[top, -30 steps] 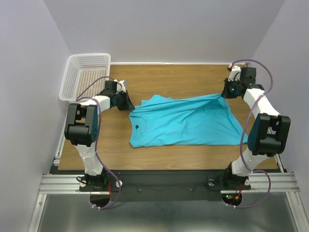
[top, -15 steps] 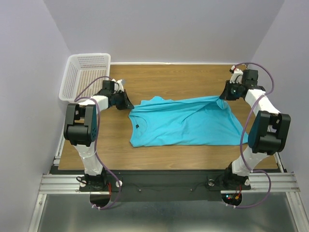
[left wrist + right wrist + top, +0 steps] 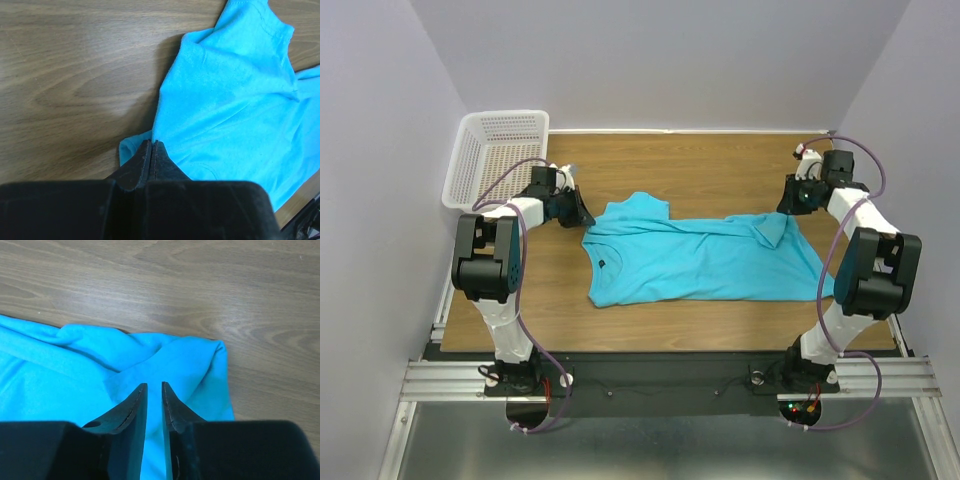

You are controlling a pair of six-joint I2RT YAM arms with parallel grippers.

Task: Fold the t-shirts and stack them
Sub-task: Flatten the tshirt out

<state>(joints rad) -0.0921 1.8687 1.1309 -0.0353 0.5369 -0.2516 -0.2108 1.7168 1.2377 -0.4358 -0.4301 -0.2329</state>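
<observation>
Pale lilac walls enclose a wood-grain table (image 3: 720,160); a white mesh basket (image 3: 495,150) sits at its far left corner; the turquoise t-shirt (image 3: 700,265) lies spread across the middle, neck to the left, its far edge bunched in folds; the left gripper (image 3: 151,145) is pressed together on the shirt's left edge, the cloth rising from its tip; the right gripper (image 3: 154,387) hangs over the shirt's right far corner, fingers a narrow slit apart and holding nothing.
</observation>
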